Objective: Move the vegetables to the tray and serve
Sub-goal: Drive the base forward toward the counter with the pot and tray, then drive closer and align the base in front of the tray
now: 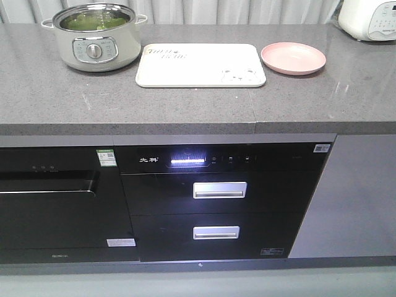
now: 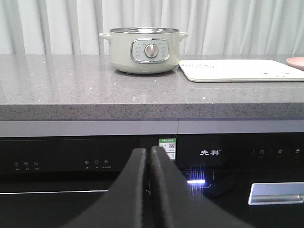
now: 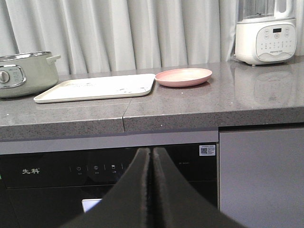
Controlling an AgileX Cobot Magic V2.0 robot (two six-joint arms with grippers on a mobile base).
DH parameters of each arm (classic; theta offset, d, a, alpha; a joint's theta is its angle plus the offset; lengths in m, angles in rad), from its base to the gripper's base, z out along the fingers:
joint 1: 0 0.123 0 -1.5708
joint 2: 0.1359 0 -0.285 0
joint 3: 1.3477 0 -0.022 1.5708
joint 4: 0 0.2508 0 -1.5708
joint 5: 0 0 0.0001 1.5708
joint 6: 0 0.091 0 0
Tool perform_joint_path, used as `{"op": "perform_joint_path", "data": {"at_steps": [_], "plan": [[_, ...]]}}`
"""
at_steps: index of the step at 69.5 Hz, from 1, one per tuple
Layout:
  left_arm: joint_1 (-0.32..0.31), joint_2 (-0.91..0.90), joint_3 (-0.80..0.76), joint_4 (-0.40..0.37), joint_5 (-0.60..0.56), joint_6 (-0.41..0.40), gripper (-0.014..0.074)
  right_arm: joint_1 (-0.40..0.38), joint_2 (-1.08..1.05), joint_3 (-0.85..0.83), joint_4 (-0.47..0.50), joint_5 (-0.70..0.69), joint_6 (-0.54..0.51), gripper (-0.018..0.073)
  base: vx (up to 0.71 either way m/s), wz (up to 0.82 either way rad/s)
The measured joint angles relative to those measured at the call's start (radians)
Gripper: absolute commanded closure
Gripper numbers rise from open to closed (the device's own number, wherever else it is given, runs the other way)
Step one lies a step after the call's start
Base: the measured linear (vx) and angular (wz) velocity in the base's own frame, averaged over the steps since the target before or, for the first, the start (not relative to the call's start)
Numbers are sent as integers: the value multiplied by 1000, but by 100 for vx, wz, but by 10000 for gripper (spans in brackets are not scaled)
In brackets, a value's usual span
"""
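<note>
Closest to each wrist camera is its own pincer. The left pincer [image 2: 147, 151] has its two dark fingers pressed together with nothing between them, and the right pincer [image 3: 152, 151] is pressed together and empty as well. Both are held in front of the desk, above the height of its top.

In the front view the lettuce [image 1: 96, 21] lies inside the pale green pot [image 1: 93, 43], at about 11 o'clock on the desk. Only a green mass under the steel rim shows, so separate leaves cannot be made out. The tray [image 1: 185, 68] lies flat at 12 o'clock, just beside the pot on its right, and carries nothing. A pink plate [image 1: 292, 57] sits near the tray's far end at about 1 o'clock, also bare. A white appliance [image 1: 371, 18] stands at the desk's 2 o'clock corner.

By these views, no part of the task is done yet. The greens are not lifted, the tray is unloaded and both arms are up above desk height. All the work is left: reaching into the pot, moving the lettuce across to the tray, then serving it.
</note>
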Motion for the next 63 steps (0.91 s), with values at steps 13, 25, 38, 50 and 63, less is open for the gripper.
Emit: {"op": "perform_joint_path", "data": {"at_steps": [13, 25, 38, 50, 63], "plan": [[0, 0, 0, 0, 0, 0, 602, 0, 0, 0, 0, 0, 0, 562, 8, 1], [0, 0, 0, 0, 0, 0, 602, 0, 0, 0, 0, 0, 0, 562, 8, 1], [0, 0, 0, 0, 0, 0, 602, 0, 0, 0, 0, 0, 0, 562, 8, 0], [0, 0, 0, 0, 0, 0, 602, 0, 0, 0, 0, 0, 0, 562, 8, 0], [0, 0, 0, 0, 0, 0, 602, 0, 0, 0, 0, 0, 0, 562, 8, -1]]}}
